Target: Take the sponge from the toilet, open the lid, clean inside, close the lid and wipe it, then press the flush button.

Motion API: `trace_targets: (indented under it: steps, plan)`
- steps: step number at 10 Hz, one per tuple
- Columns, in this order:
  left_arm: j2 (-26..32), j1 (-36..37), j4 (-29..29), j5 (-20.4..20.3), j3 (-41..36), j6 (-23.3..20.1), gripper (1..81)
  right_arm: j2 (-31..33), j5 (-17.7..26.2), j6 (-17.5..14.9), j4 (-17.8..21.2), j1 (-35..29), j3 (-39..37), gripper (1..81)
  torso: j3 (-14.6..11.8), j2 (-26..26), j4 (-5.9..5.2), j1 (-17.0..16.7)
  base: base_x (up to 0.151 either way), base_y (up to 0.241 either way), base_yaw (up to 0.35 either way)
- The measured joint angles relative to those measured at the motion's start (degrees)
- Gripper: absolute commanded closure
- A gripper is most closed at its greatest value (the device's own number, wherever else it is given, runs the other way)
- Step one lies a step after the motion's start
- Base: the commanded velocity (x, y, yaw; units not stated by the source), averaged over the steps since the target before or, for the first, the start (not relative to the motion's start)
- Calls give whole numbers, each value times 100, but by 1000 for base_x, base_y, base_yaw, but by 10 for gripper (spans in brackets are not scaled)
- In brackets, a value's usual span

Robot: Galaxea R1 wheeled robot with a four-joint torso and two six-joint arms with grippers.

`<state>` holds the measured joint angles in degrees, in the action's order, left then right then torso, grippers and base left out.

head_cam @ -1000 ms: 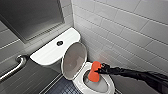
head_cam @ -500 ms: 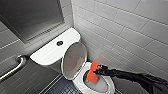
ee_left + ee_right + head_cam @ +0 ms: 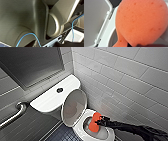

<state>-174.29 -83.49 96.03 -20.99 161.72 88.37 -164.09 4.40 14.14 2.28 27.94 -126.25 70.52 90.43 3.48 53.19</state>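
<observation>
Sponge held over the open toilet bowl.

Right gripper [image 3: 99, 122], on a black arm reaching in from 4 o'clock in the head view, is clamped on the orange-red sponge [image 3: 93, 121]. The sponge hangs over the bowl of the toilet [image 3: 79, 129], at about 5 o'clock in that view; I cannot tell whether it touches the ceramic. The lid [image 3: 74, 107] stands raised at 10 o'clock of the sponge, its greyish underside facing the bowl. The flush button [image 3: 59, 90] sits mid tank top, at 11 o'clock of the lid. A metal grab bar [image 3: 13, 115] lies at 9 o'clock. In the right wrist view the sponge is near the hinge [image 3: 102, 28].
</observation>
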Motion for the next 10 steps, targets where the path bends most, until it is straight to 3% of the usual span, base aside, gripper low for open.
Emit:
trace_targets:
  steps: [3, 6, 10]
  plan:
    - [-33, -18, 0, -4, -1, 0, 10, 606, -110, 22, 0, 34, 546, 811, 0, 0, 0, 0, 0, 0, 0]
    - [-33, -21, 0, -1, -1, 0, 10, 1412, -450, 27, 4, 488, 1221, 811, 0, 0, 0, 0, 0, 0, 0]
    - [-40, -21, 2, 2, 0, -2, 10, 2177, -1426, 49, 119, 1079, 2071, 811, 0, 0, 0, 0, 0, 0, 0]
